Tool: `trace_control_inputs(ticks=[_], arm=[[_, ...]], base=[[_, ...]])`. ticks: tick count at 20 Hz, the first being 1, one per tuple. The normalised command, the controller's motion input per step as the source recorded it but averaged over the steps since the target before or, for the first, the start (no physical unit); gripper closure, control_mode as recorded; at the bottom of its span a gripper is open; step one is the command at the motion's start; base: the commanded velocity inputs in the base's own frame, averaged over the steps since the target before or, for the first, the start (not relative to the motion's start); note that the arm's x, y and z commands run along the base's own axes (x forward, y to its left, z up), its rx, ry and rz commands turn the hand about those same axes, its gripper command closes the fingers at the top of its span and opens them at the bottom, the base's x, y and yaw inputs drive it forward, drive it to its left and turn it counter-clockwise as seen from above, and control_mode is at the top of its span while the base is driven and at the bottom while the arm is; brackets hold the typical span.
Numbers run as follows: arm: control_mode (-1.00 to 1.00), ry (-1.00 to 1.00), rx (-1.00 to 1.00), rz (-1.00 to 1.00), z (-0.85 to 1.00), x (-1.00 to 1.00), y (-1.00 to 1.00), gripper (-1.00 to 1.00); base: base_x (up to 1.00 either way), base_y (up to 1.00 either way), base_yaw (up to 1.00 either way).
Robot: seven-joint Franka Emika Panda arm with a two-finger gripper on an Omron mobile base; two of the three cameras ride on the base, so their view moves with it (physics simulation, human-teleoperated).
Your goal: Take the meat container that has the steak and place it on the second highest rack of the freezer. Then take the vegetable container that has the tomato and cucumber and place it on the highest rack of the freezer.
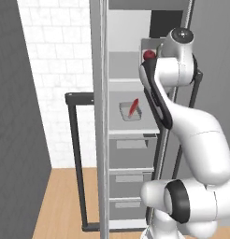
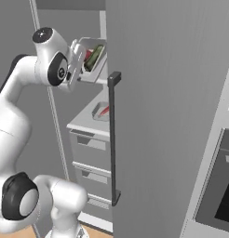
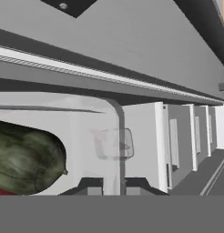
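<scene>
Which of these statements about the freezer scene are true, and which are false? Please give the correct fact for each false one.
1. The steak lies in a container on the lower open shelf. True.
2. The gripper is open and holds nothing. False: it is shut on the vegetable container.
3. The cucumber is inside the container held up at the highest rack. True.
4. The freezer door is closed. False: it stands open.
5. The tomato lies beside the steak. False: it is up in the vegetable container.

White brick wall [image 1: 56,70], wooden floor [image 1: 61,200]
</scene>
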Motion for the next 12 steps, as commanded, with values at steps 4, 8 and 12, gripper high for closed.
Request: trace_control_inputs(ticks=[4,8,12], arm=[[-1.00,0.00,0.00,0.01,0.00,0.56,-0.15,1.00],[-1.00,0.00,0.00,0.01,0.00,0.58,-0.20,1.00],[-1.00,0.00,0.00,0.00,-0.03,0.56,-0.14,1.00]], base=[[0.00,0.00,0.00],[0.00,0.00,0.00],[0.00,0.00,0.00]])
